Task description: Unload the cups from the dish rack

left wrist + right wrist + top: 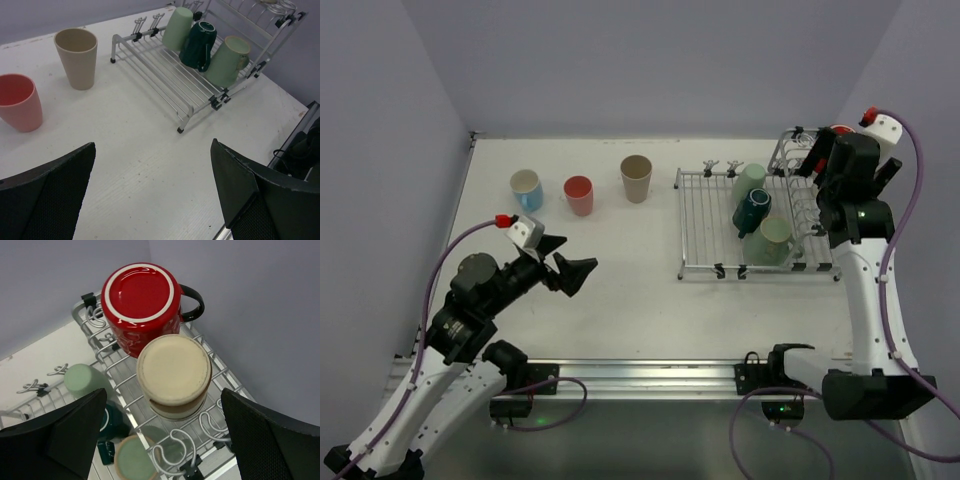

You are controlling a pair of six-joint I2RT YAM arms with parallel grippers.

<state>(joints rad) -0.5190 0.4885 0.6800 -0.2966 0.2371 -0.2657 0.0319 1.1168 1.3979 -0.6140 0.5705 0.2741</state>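
The silver dish rack (705,225) stands at the right of the table. On its flat grid lie a sage green tumbler (751,180), a dark teal mug (752,210) and a sage green mug (773,240). In the right wrist view a red mug (141,302) and a cream cup (174,371) stand upside down on the raised loops. My right gripper (163,392) is open above the cream cup, its jaws on either side and apart from it. My left gripper (565,262) is open and empty over the bare table left of the rack (170,75).
A light blue cup (527,188), a pink cup (579,194) and a beige tumbler (636,177) stand upright in a row at the back left. The walls close in behind and right of the rack. The rail runs along the near edge.
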